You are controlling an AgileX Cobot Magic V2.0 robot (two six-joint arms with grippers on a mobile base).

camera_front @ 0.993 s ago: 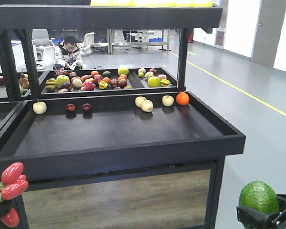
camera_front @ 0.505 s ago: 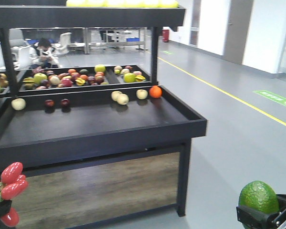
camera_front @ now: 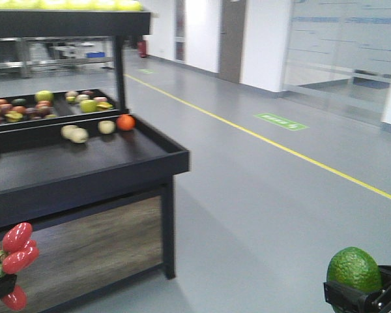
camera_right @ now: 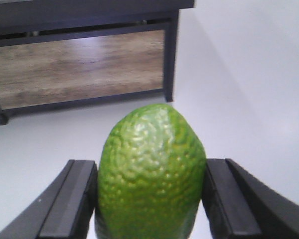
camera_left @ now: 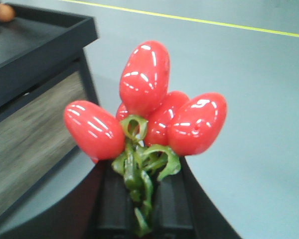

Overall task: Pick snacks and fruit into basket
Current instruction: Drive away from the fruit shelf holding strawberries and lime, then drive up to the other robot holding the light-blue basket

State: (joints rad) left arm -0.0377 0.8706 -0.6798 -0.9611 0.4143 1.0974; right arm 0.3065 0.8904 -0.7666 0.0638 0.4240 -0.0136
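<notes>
Pebbled green skin is catching the light on the avocado-like fruit (camera_right: 152, 172), an egg-shaped lump sitting upright and touching both flat black fingers (camera_right: 70, 199) of the right gripper (camera_right: 150, 199), whose jaws are clamping it from either side. Over on the other arm, the left gripper (camera_left: 139, 199) is pinching the curly green stem of the red fruit cluster (camera_left: 149, 112), its jaws pressing together on that stem while four or five glossy, oblong, plastic-looking fruits are fanning out above.

Both loads are showing at the bottom corners of the front view, the red cluster low on the left and the green fruit low on the right.

No writing is reading clearly anywhere; a green floor marking (camera_front: 281, 121) is carrying pale characters too blurred to make out.

Beside the arms, the black display stand (camera_front: 85, 173) is presenting a raised lip and a sharp corner, with a wood-grain panel (camera_front: 85, 244) below. An orange (camera_front: 124, 122) and some pale apples (camera_front: 75, 133) are resting along its back edge. Smooth grey floor (camera_front: 260, 208) is stretching wide to the right, crossed by a yellow line (camera_front: 280, 147).
</notes>
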